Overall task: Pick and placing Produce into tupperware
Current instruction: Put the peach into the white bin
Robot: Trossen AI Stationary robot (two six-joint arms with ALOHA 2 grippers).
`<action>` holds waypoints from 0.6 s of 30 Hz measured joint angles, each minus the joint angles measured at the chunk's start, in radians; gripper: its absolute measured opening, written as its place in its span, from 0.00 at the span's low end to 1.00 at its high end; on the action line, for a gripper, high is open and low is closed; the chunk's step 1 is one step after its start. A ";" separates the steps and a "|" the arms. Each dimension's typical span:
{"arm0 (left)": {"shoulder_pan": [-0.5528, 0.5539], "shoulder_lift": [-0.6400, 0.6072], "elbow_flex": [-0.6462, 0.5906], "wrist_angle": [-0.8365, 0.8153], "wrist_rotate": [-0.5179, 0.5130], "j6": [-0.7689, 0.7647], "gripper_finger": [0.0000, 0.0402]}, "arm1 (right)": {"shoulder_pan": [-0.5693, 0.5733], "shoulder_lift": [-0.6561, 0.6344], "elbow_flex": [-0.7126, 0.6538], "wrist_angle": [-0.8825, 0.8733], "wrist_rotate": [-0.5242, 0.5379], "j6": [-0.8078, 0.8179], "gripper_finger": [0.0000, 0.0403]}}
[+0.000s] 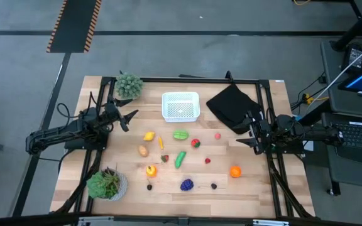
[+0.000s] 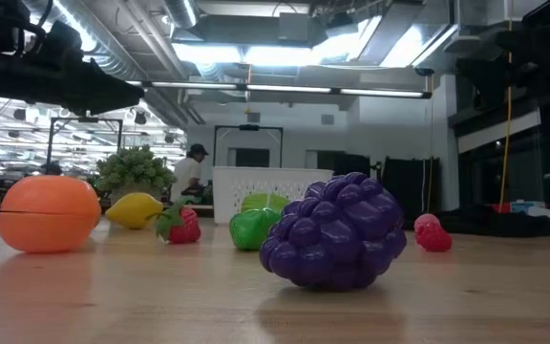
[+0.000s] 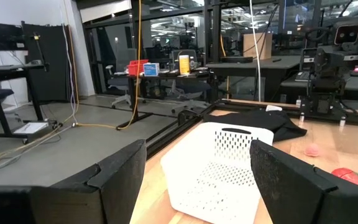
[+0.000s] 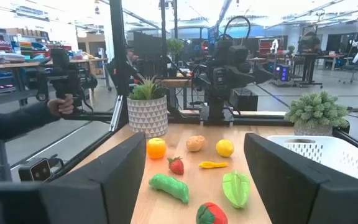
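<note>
Bright, even overhead light fills the room; ceiling strip lights (image 2: 285, 53) glare white in the low view. The wooden worktop (image 2: 160, 296) shows soft reflections, and the distant background is hazy.

I see a white perforated tupperware (image 1: 180, 105), black cloth (image 1: 231, 107), purple grapes (image 1: 186, 184), an orange fruit (image 1: 235, 171), yellow lemon (image 1: 149, 135), green pepper (image 1: 180, 134), red strawberry (image 1: 164, 158), light wood table (image 1: 256, 182). Small dark piece (image 1: 213, 186), maybe purple.
</note>
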 joint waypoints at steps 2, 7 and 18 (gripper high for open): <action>0.000 0.000 0.000 0.000 0.020 -0.021 0.69 | 0.000 0.000 0.000 -0.003 -0.001 0.000 0.68; 0.000 0.000 0.000 0.000 0.222 -0.021 0.69 | 0.000 0.000 0.000 -0.074 -0.002 0.019 0.68; 0.000 0.019 0.000 0.000 0.435 -0.016 0.69 | 0.000 0.042 0.000 -0.063 -0.108 0.048 0.68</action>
